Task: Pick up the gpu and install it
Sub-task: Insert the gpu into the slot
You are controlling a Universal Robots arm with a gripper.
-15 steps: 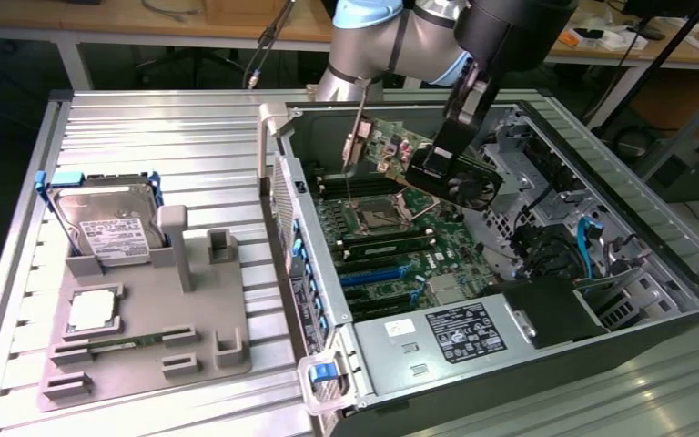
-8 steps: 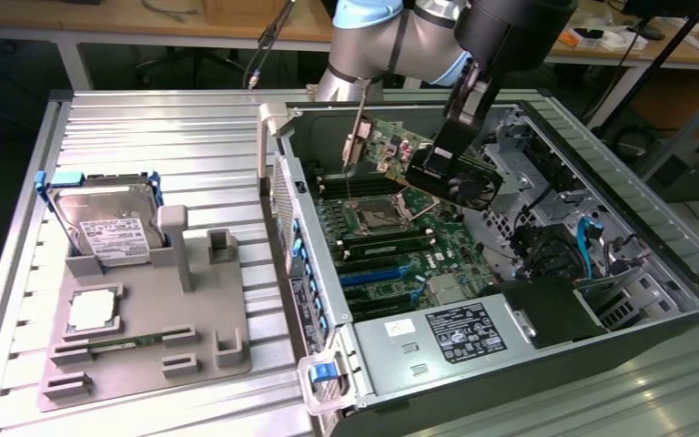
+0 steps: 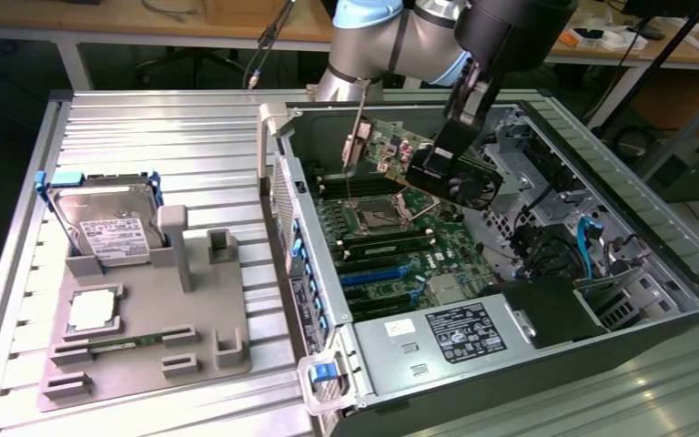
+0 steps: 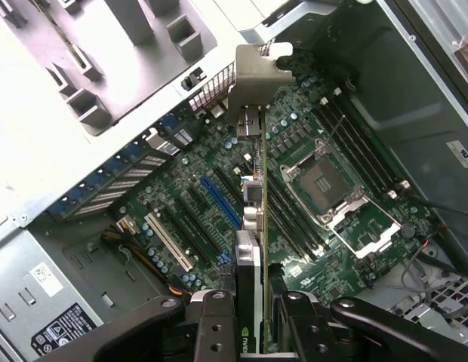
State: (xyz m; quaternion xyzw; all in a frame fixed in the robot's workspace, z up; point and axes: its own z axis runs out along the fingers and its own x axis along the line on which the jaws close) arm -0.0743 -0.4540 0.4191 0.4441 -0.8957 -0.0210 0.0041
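The gripper (image 4: 257, 324) is closed on the gpu (image 3: 429, 164) and holds it tilted in the air, in the upper middle of the exterior view. The card hangs above the motherboard (image 3: 386, 241), inside the open computer case (image 3: 653, 273). At the exterior view's left, a hard drive (image 3: 106, 223) stands in a grey holder (image 3: 143, 346) on the surface (image 3: 143, 137).

Open from above over motherboard (image 3: 447, 238); free descent through the uncovered case side. Bounded at the exterior view's left by case wall (image 3: 279, 196), at its right by drive cage (image 3: 544, 182) and loose cables (image 3: 592, 246). Closed off beyond the slots by power supply (image 3: 453, 337). Obstructed above CPU socket (image 3: 380, 214) by gpu (image 3: 440, 173) clamped in claw (image 4: 255, 302). Found uncovered: blue slot (image 4: 219, 200).
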